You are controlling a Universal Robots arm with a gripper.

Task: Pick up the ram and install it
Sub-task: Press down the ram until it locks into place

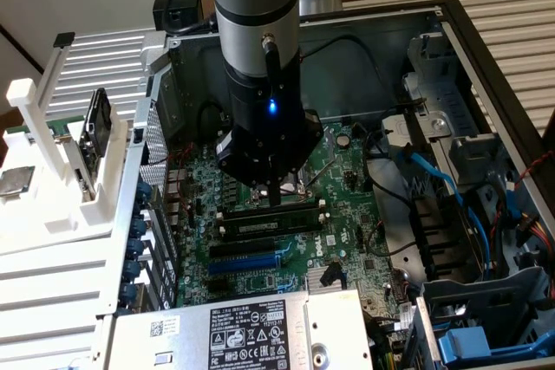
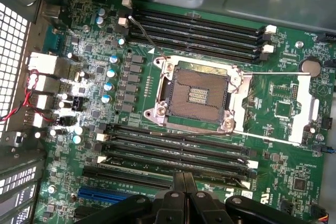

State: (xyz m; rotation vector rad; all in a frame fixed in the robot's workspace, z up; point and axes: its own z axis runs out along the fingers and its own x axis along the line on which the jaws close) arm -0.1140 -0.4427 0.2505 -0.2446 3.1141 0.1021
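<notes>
The ram (image 1: pixel 270 223), a narrow stick with a white label, stands on edge in a black memory slot just in front of the CPU socket (image 2: pixel 197 95). My gripper (image 1: pixel 276 199) hangs straight above it, shut, with its fingertips down at the stick's top edge, a little toward the exterior view's right of its middle. In the wrist view the fingers (image 2: pixel 178 195) lie pressed together with nothing between them. They cover the middle of the ram (image 2: pixel 131 174), whose thin pale edge runs out from under them beside the empty slots (image 2: pixel 173 148).
The board lies in an open PC case. A second bank of memory slots (image 2: pixel 194 27) sits beyond the socket. The blue expansion slot (image 1: pixel 251 259) is just in front of the ram. Cables and drive bays (image 1: pixel 460 214) crowd the exterior view's right. The power supply (image 1: pixel 251 335) is in front.
</notes>
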